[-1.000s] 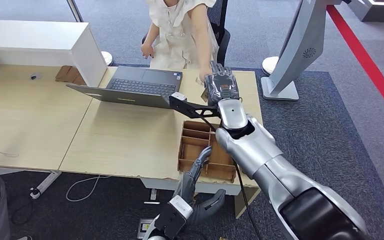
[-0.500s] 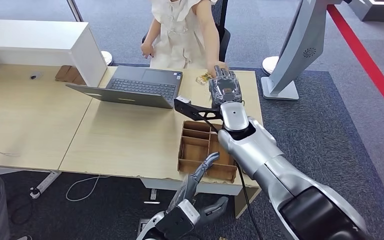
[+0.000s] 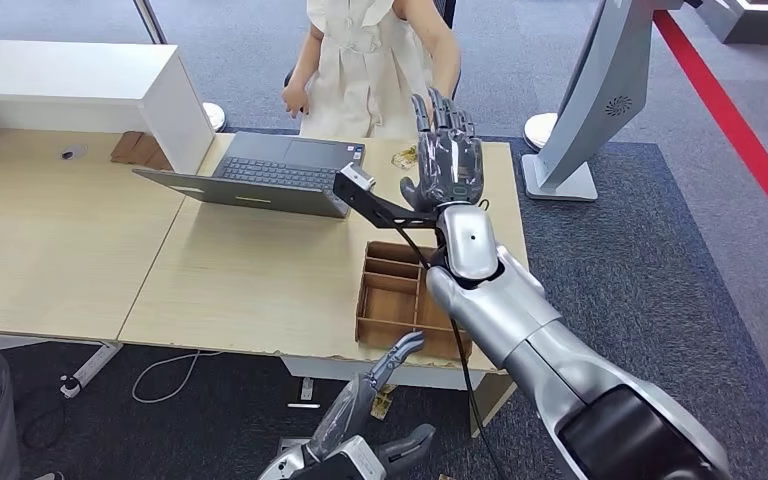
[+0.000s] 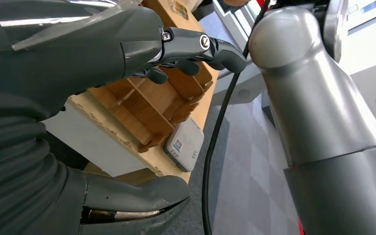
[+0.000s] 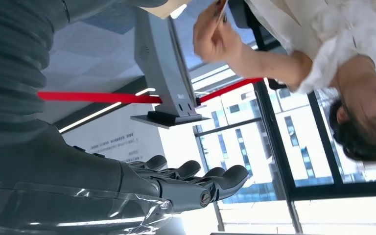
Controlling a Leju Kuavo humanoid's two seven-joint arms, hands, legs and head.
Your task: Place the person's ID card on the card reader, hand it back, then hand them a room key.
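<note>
My right hand is raised at upper centre of the head view, fingers straight and spread, palm bare, holding nothing. In the right wrist view the same hand lies along the lower edge, fingers stretched out side by side with nothing between them.

The person sits at the top of the head view, behind the desk. In the right wrist view the person's hand, at top centre, pinches a thin card between thumb and fingers; only a sliver of it shows at the frame's top edge, so I cannot tell which card it is.

My left hand hangs low at bottom centre of the head view, below the desk's near edge, fingers loosely extended and apart, empty. In the left wrist view this hand reaches across the upper left with its fingers over the tray, not touching it.

The tray, brown and divided, sits at the desk's near right corner. A laptop lies open at upper centre-left. A small light object rests on the desk just left of my right hand.
</note>
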